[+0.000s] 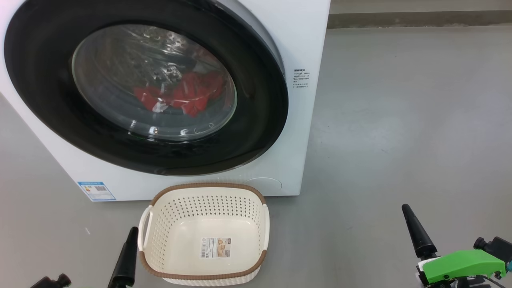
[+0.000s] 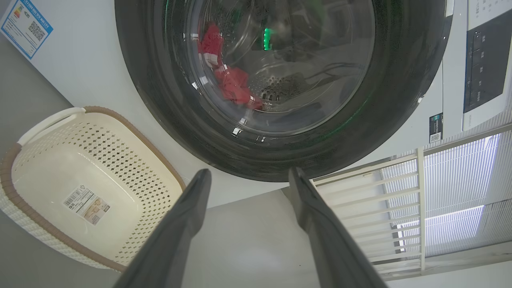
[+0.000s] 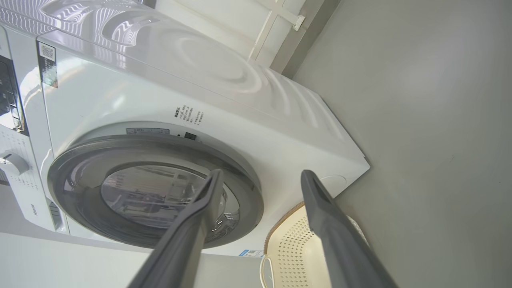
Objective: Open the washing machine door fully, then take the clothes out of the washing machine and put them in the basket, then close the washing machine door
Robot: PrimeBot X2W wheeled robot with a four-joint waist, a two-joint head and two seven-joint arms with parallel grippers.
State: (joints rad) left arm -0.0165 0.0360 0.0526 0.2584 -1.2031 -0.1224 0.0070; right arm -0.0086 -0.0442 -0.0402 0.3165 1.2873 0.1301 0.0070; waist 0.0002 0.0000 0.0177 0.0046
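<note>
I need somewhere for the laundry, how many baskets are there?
1: the basket sits on the floor in front of the washer, below its door. Others may be out of frame.

The washing machine fills the upper left of the head view, standing on the floor, which spreads away to the right. The washing machine door lies against its front, and the clothes lie inside, behind the door's glass. The basket stands on the floor just before the machine, at lower centre, with a paper label on its bottom. A sticker sits low on the machine's front, up and left of the basket.
</note>
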